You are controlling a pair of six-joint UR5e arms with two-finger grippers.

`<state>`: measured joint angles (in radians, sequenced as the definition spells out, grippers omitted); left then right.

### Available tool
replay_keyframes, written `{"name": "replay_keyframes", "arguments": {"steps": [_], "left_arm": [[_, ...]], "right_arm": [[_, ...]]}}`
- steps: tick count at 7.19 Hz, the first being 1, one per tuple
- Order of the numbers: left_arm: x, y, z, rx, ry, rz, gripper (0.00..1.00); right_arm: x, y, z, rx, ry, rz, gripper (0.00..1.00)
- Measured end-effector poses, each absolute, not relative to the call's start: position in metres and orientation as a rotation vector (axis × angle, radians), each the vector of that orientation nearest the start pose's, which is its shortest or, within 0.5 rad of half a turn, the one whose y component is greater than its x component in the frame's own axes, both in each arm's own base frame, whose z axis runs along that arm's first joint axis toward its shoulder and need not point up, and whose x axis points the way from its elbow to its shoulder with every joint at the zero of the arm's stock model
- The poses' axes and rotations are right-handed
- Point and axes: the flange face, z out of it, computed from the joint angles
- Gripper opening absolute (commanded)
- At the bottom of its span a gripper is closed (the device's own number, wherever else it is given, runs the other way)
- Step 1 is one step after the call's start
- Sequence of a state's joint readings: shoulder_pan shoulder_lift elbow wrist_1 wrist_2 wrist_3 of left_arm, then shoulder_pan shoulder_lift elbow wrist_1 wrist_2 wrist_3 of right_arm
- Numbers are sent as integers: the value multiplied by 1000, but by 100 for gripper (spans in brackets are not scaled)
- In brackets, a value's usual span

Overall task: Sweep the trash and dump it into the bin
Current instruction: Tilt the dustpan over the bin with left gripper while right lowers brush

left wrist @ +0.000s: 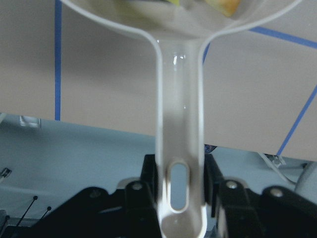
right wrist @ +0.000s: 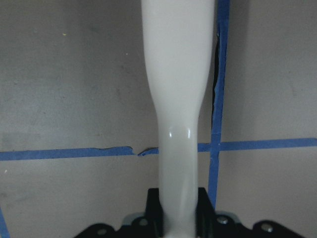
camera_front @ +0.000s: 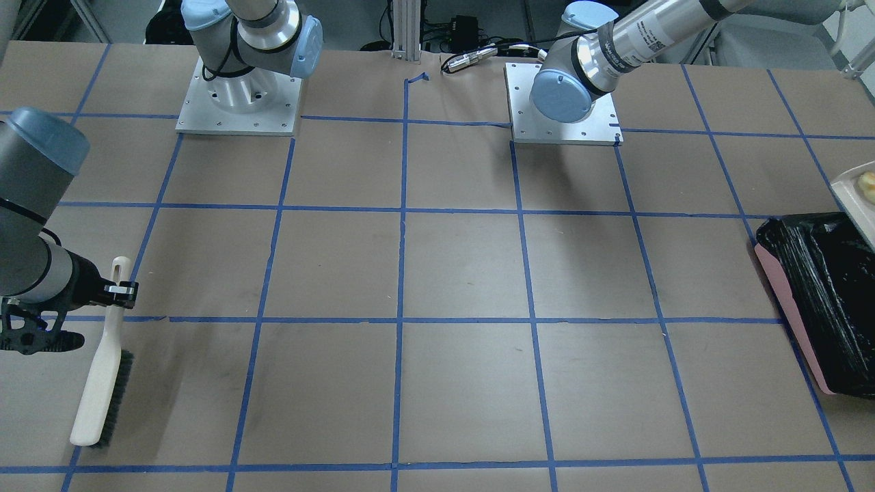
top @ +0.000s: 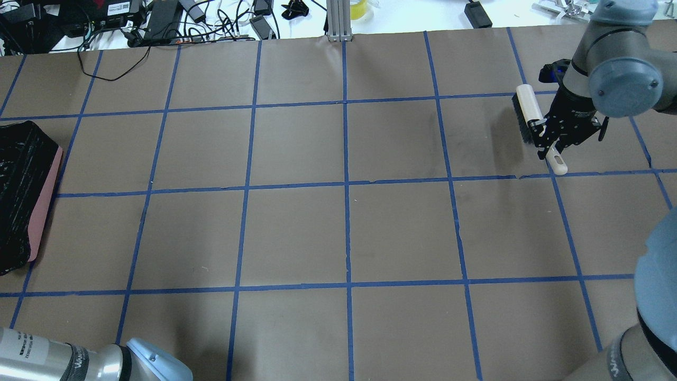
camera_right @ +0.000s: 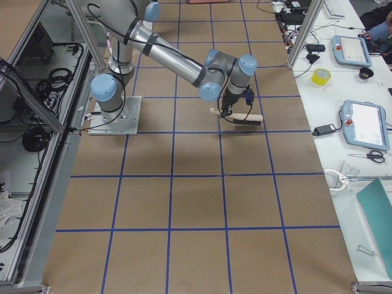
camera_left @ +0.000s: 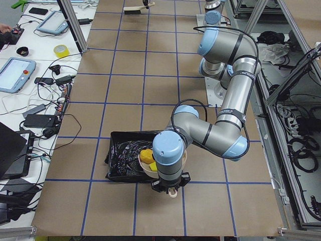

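Observation:
My left gripper (left wrist: 181, 198) is shut on the handle of the off-white dustpan (left wrist: 181, 99). It holds the pan above the near edge of the bin (camera_left: 123, 155), a pink-sided box lined with black plastic (camera_front: 820, 301). Yellow and amber trash pieces (camera_left: 147, 157) lie in the pan, and a pale tan piece (camera_front: 868, 183) shows at the view's edge. My right gripper (top: 552, 145) is shut on the handle of a cream brush (top: 529, 114) with dark bristles, at the far side of the table. The handle also shows in the right wrist view (right wrist: 181, 99).
The brown table has a grid of blue tape (top: 346, 185). Both arm bases (camera_front: 239, 102) stand on metal plates at the robot's edge. Cables and boxes (top: 158, 21) lie beyond the far edge. The bin (top: 21, 190) sits at the table's left end.

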<state>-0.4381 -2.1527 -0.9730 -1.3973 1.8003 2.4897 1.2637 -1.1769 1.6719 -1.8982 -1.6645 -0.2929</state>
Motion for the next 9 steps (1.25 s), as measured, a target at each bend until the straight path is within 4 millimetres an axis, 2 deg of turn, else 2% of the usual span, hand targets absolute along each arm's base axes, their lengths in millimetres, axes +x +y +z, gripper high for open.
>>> {"name": "replay_keyframes", "arguments": {"steps": [1, 2, 5, 6, 8, 9], "left_arm": [[616, -423, 458, 1830, 2320, 471, 0], [604, -438, 465, 1811, 2291, 560, 0], [557, -484, 472, 1756, 2148, 724, 0], [539, -492, 479, 1744, 2099, 774, 0], [518, -499, 492, 1760, 2030, 819, 0], [502, -508, 500, 1776, 1982, 842, 0]], "right_arm": [[-62, -603, 251, -35, 3173, 275, 0], [-64, -605, 249, -53, 3175, 264, 6], [-85, -603, 246, -21, 3166, 264, 8], [-88, -603, 246, -12, 3159, 267, 9], [-88, -600, 245, -10, 3146, 282, 9], [-87, -598, 242, -14, 3140, 291, 14]]}}
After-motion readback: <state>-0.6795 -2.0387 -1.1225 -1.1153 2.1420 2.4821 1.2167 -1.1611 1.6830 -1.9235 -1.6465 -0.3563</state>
